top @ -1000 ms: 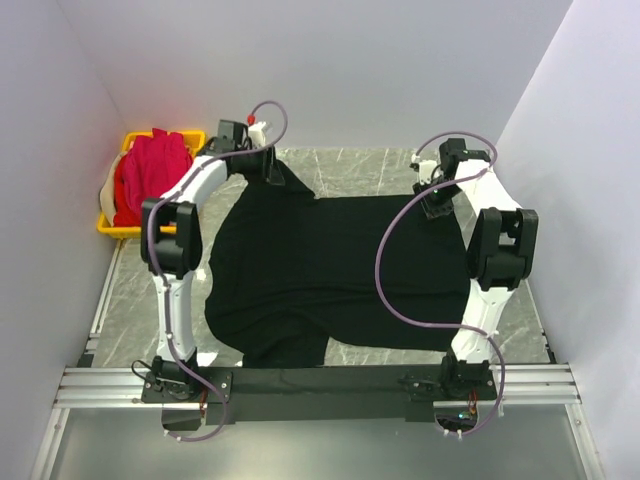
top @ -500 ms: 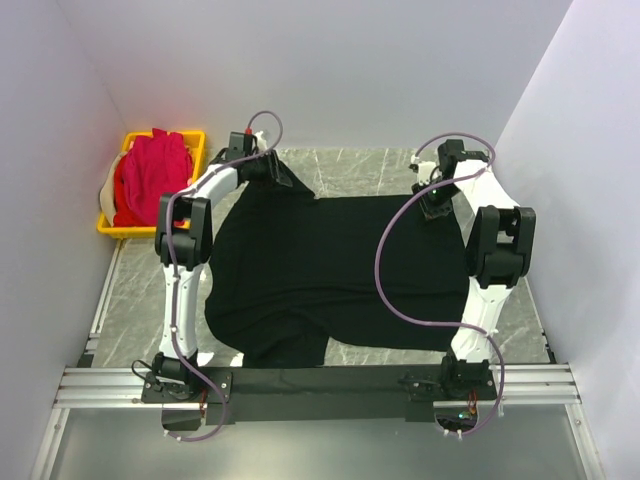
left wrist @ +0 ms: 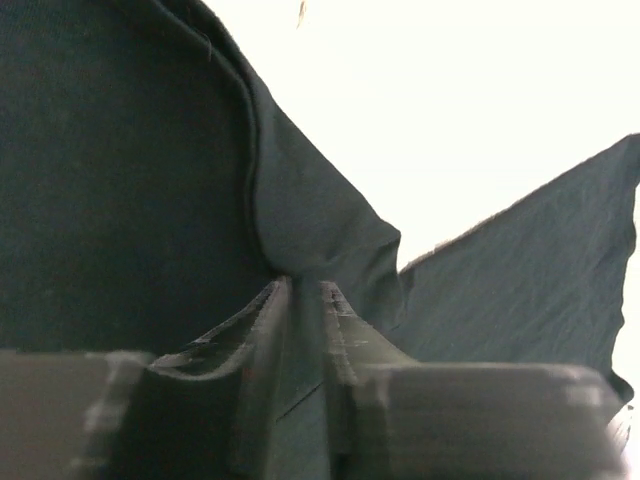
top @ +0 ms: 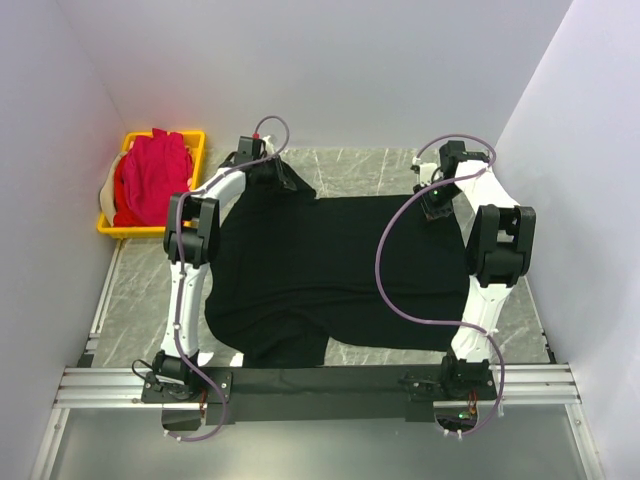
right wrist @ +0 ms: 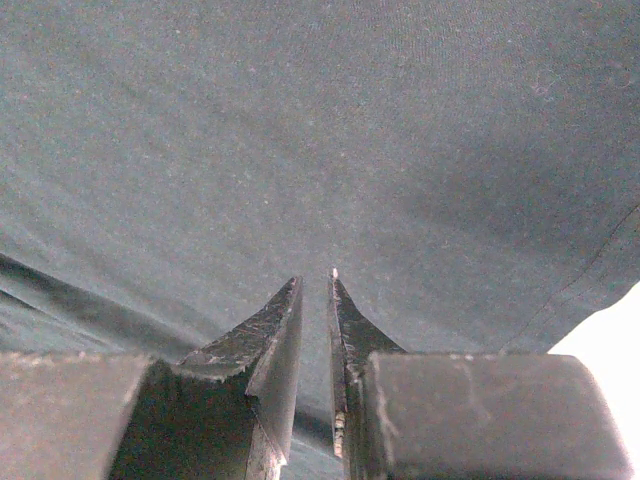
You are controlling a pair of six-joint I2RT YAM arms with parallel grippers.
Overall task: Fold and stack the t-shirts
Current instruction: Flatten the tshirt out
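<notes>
A large black t-shirt lies spread across the table between the two arms. My left gripper is at its far left corner, where a sleeve sticks out. In the left wrist view the left gripper is slightly open and closing at the black t-shirt. My right gripper sits at the shirt's far right corner. In the right wrist view the right gripper has its jaws nearly together with the black t-shirt lying flat below them. Magenta-pink t-shirts are piled at the far left.
A yellow crate holds the pink pile against the left wall, with beige cloth at its side. Grey marble tabletop shows beyond the shirt. Walls close in on three sides, and the arms' base rail runs along the near edge.
My left gripper has shifted right along the shirt's far left corner and its jaws have narrowed but not yet closed on the cloth. The right arm has stayed put.
</notes>
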